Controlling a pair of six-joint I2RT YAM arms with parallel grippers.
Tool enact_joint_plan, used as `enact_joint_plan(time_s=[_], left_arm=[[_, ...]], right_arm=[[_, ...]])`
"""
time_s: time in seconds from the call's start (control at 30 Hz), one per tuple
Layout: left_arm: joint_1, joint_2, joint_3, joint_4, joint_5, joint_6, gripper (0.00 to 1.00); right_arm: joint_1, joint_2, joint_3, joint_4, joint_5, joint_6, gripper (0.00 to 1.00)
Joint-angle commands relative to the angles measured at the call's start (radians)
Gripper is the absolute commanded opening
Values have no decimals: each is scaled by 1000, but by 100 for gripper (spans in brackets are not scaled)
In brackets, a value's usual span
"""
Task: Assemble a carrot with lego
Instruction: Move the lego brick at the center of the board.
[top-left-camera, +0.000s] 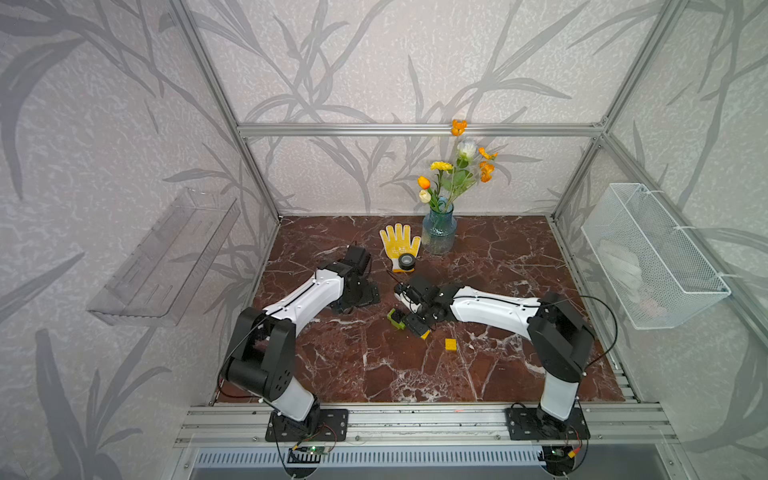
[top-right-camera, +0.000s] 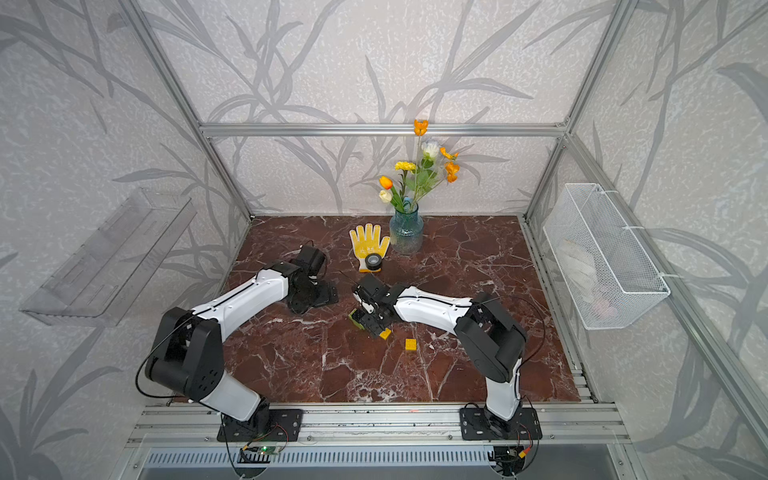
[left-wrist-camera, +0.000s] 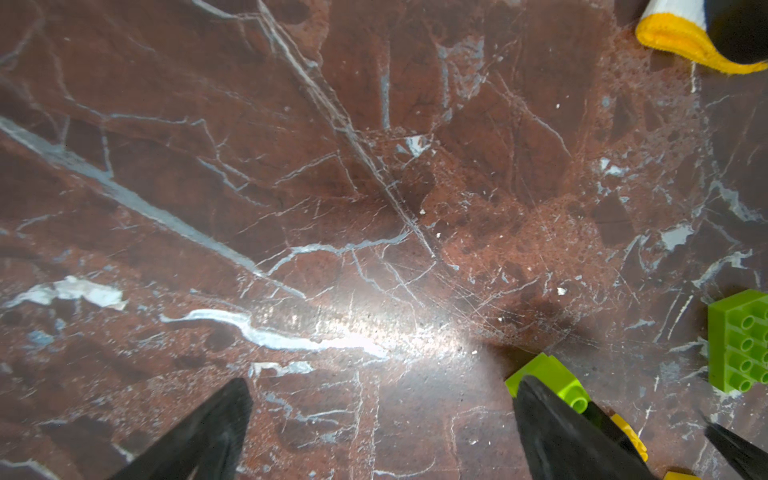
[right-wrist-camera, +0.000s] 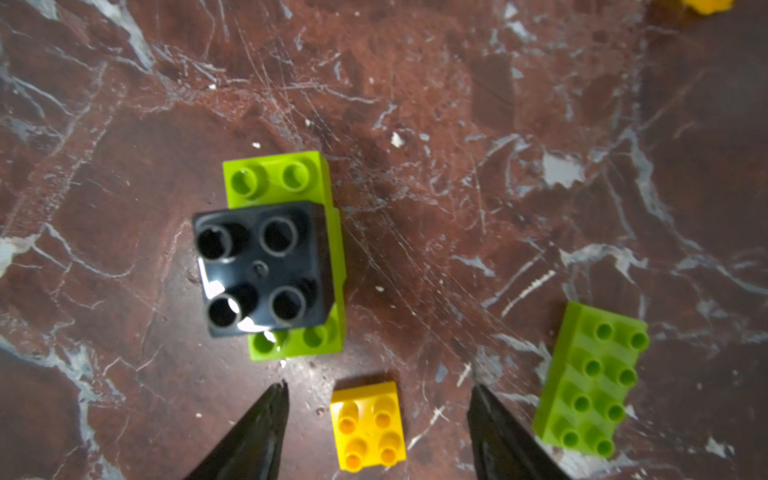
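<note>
In both top views the right wrist covers most of the carrot. Only a lime-green corner with black on it shows, on the bench in front of the glove, toward the arm bases. The right wrist view shows it whole: a black square sits on lime green, whose studs show past it at two ends.

A long green brick lies apart from the carrot. A loose yellow square lies farther from the glove than the carrot does, and the right wrist view does not show it.

One of the left fingers hides part of a green brick; I cannot tell which brick it is.

The right arm has its elbow raised, forearm reaching inward and wrist tipped down. The right fingers are spread, with a yellow brick lying between them, bench showing on either side of it.

The left arm stretches low, its wrist bent down front-left of the glove. Its fingers are spread wide over bare bench.

A black tape roll rests on the glove's cuff.
</note>
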Motion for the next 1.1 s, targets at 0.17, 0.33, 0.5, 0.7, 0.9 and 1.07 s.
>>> enact_joint_plan(time_s=[0.17,0.33,0.5,0.7,0.9,1.07], left_arm=[[16,-75,-7,-63,-44,12,100],[17,-71,-22,-50,-32,10,100],[17,-58,-33,-42,-28,15,100],[17,-61,-32,-35,-19,22,100],[16,-41,-12,-36,-6,30,100],[17,-33,-7,-36,3,36,100]], right_arm=[[-5,98,106,-28,33,4,70],[-5,155,187,-42,34,-1,70],[-13,191,255,-92,82,-21,70],[-104,27,83,-34,114,-16,74],[-199,23,48,-37,111,-43,74],[-243,74,59,-36,51,-42,70]])
